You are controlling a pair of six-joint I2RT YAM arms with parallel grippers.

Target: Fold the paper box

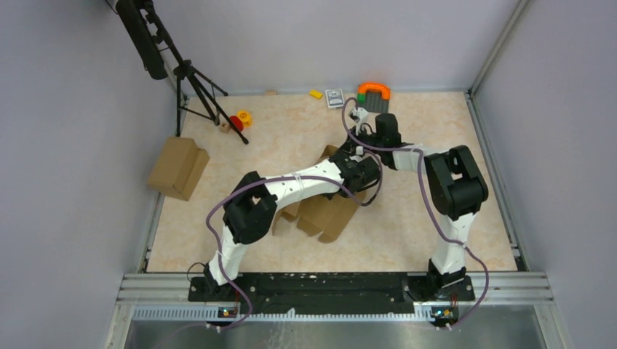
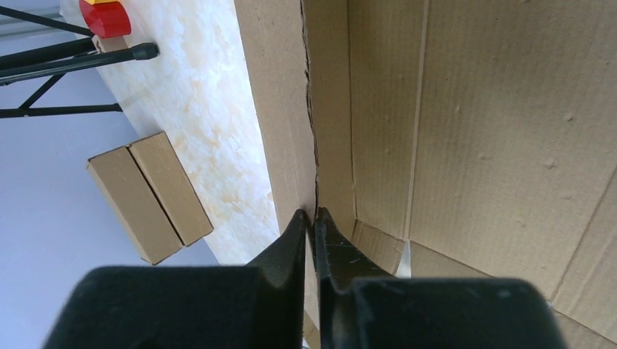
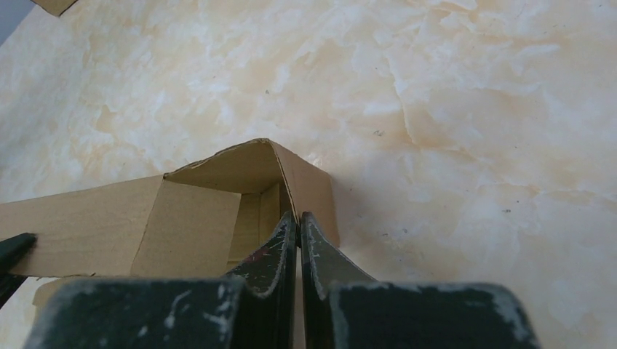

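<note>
Brown corrugated cardboard, creased: paper box (image 2: pixel 509 145) part-raised, thin walls upright. Left gripper (image 2: pixel 311 218) clenched on wall edge, box floor to its right; arm stretched low. Right gripper (image 3: pixel 297 218) pinched on corner flap, long wall running left of it; elbow high. Beyond: marbled tabletop (image 3: pixel 473 109).

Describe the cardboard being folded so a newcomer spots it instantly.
Start at the marble-patterned table and go to its middle. The paper box lies there: a half-folded brown sheet with loose flaps, unlike the closed, stepped carton at the left edge.
</note>
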